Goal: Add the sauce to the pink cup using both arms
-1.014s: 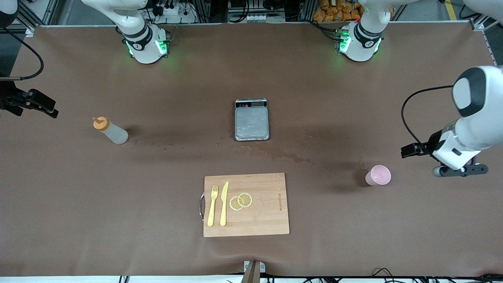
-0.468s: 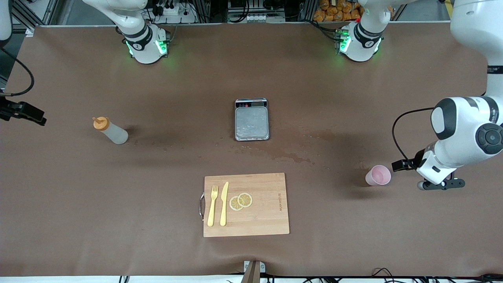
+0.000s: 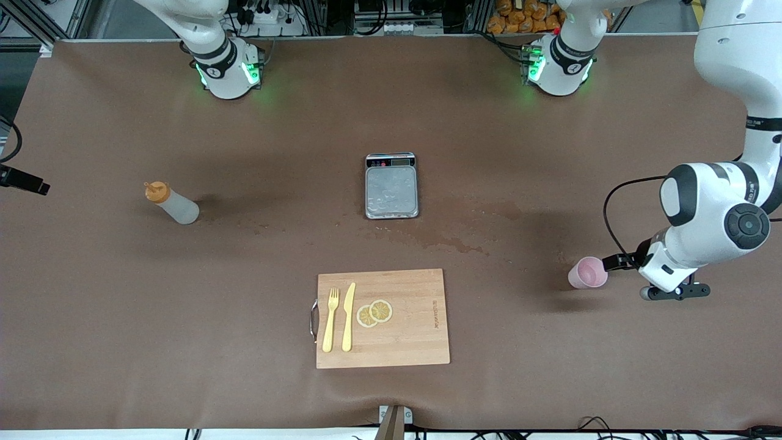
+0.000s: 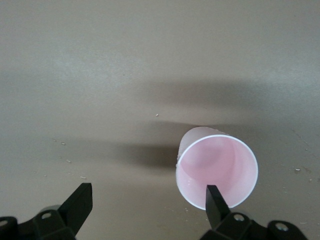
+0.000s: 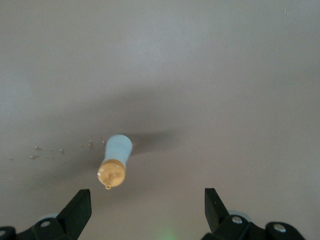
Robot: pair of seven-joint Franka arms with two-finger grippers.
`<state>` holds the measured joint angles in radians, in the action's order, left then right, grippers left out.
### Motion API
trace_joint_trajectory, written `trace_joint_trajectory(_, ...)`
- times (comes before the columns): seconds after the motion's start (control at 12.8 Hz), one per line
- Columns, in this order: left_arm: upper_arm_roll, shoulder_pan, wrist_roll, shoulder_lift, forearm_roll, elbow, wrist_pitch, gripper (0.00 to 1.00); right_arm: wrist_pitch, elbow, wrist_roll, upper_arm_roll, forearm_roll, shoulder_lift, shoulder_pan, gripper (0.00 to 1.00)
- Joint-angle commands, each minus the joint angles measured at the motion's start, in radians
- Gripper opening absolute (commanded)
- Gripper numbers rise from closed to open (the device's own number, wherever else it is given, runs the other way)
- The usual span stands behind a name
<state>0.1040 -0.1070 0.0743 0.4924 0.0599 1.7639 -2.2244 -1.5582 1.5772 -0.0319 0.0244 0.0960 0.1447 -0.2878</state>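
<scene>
The sauce bottle (image 3: 171,205), whitish with an orange cap, stands toward the right arm's end of the table. In the right wrist view the sauce bottle (image 5: 116,162) lies below and ahead of my open right gripper (image 5: 146,197), which holds nothing; that hand is almost off the front view's edge. The pink cup (image 3: 588,272) stands upright toward the left arm's end. My left gripper (image 4: 147,192) hangs open just beside the pink cup (image 4: 217,167), with one fingertip (image 4: 214,196) in line with the rim and nothing between the fingers.
A small kitchen scale (image 3: 391,186) sits mid-table. Nearer the front camera lies a wooden cutting board (image 3: 415,330) with a yellow fork (image 3: 330,319), a knife (image 3: 348,316) and two lemon slices (image 3: 374,312). A damp stain (image 3: 449,243) marks the mat between scale and cup.
The left arm has swung in and come down close beside the pink cup. The right arm's hand has slid further off the front view's edge. Bottle and cup have not moved.
</scene>
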Motion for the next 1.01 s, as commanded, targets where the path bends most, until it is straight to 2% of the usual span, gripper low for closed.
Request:
trace_joint_trajectory(0.0,0.005,0.001,0.004,0.018,0.018,-0.003,-0.027,0.97,0.041,-0.02,-0.034,0.017,0.008,0.042,-0.04,1.0)
trace_joint_trajectory(0.23,0.008,0.004,0.005,0.044,0.015,-0.006,-0.055,0.86,0.14,-0.022,-0.039,0.017,0.01,0.081,-0.036,1.0)
trace_joint_trajectory(0.31,0.008,0.007,0.004,0.048,0.015,-0.006,-0.066,0.81,0.142,-0.025,-0.03,0.017,0.008,0.102,-0.043,1.0)
trace_joint_trajectory(0.47,0.01,0.007,0.005,0.057,0.011,-0.007,-0.07,0.66,0.144,-0.028,-0.005,0.018,-0.008,0.143,-0.092,1.0)
trace_joint_trajectory(0.7,0.01,0.007,0.01,0.074,0.006,-0.006,-0.081,0.57,0.148,-0.043,-0.038,0.017,-0.048,0.159,-0.102,1.0)
trace_joint_trajectory(0.78,0.01,0.007,0.01,0.08,0.006,-0.006,-0.083,0.49,0.145,-0.043,-0.081,0.017,-0.102,0.173,-0.128,1.0)
trace_joint_trajectory(0.94,0.019,0.006,0.012,0.08,-0.012,-0.004,-0.087,0.11,0.145,-0.068,-0.169,0.015,-0.32,0.241,-0.244,1.0)
